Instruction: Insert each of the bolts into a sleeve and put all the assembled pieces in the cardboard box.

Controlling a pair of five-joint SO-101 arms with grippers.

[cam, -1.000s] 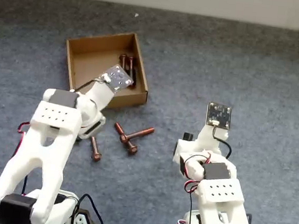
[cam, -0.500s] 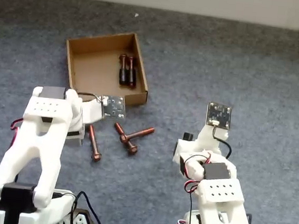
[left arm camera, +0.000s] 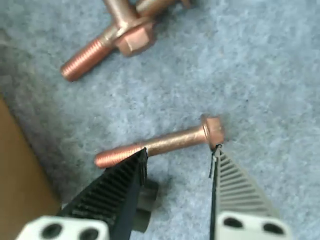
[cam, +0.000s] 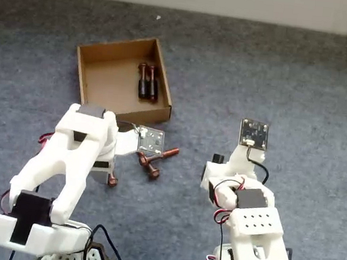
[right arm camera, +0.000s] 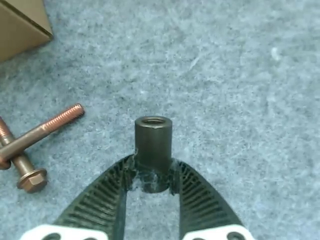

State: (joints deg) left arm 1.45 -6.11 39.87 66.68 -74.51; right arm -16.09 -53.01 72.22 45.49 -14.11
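Observation:
My left gripper (left arm camera: 178, 152) is open and low over the carpet, a lone copper bolt (left arm camera: 160, 142) lying crosswise under its fingertips. Two crossed bolts (left arm camera: 125, 35) lie just beyond it, also seen beside the left arm's wrist in the high view (cam: 152, 159). A bolt head (cam: 112, 181) pokes out from under the left arm. My right gripper (right arm camera: 153, 162) is shut on a dark sleeve (right arm camera: 152, 142), held with its bore facing outward. The cardboard box (cam: 91, 57) at the back left holds two assembled pieces (cam: 146, 81).
Grey carpet covers the whole table. The box's front wall (cam: 144, 114) is close behind the left arm's wrist, and its corner (right arm camera: 20, 20) appears in the right wrist view. Open carpet stretches to the right of the right arm (cam: 249, 174).
The left arm has swung back from over the box and dropped to the loose bolts on the carpet. The right arm has kept still with the sleeve.

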